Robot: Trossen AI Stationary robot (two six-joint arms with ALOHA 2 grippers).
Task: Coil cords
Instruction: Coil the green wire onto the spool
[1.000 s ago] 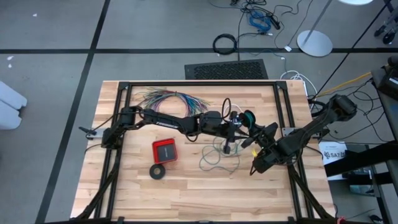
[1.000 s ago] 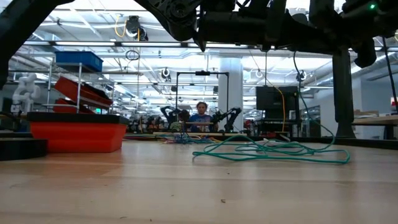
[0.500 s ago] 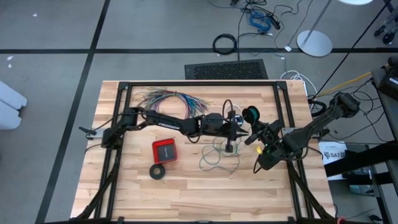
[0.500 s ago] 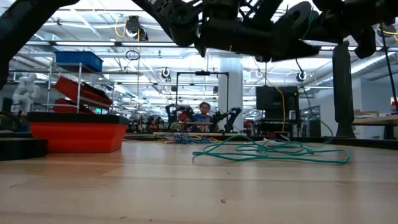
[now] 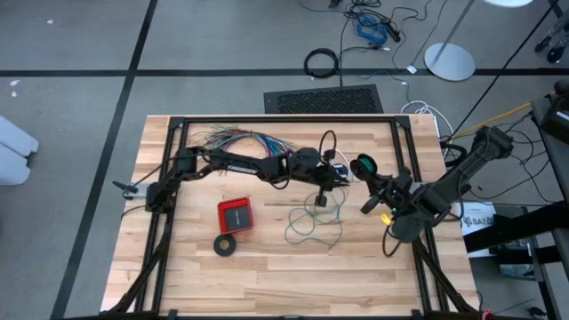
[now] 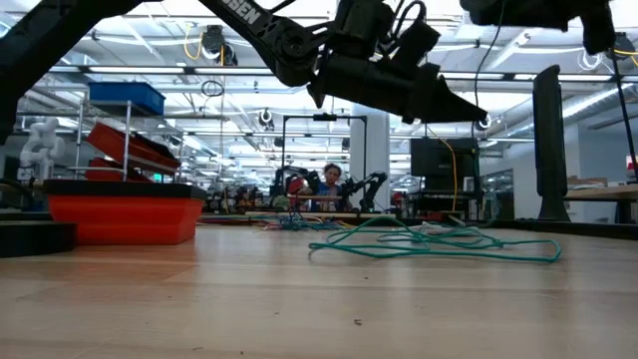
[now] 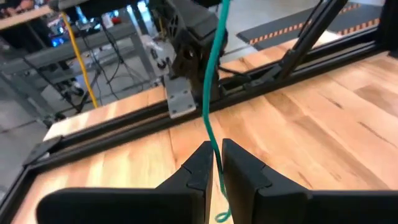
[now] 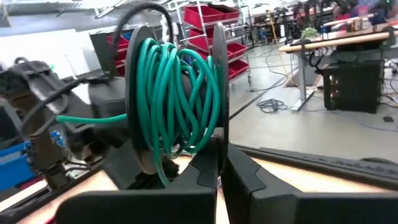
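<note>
High view shows the left arm stretched across the far half of the wooden table (image 5: 267, 276), its left gripper (image 5: 339, 177) near the table's middle, close to the right gripper (image 5: 366, 169), which comes in from the right side. In the right wrist view the right gripper (image 8: 219, 163) has its fingers pressed together on the rim of a black spool (image 8: 177, 102) wound with many turns of teal-green wire (image 8: 177, 99); one strand runs off the spool toward the other arm. In the left wrist view the left gripper (image 7: 216, 163) has its fingers nearly together, leaving a narrow gap through which the teal-green wire (image 7: 211, 106) passes, hanging taut from above. The rest of the wire lies as a loose tangle (image 5: 313, 224) on the table below the grippers, seen in the low view as flat loops (image 6: 439, 242). A red box (image 5: 235, 214) and a black tape ring (image 5: 226, 244) sit well left of the tangle, and a fanned bundle of coloured wires (image 5: 240, 140) lies at the far edge.
</note>
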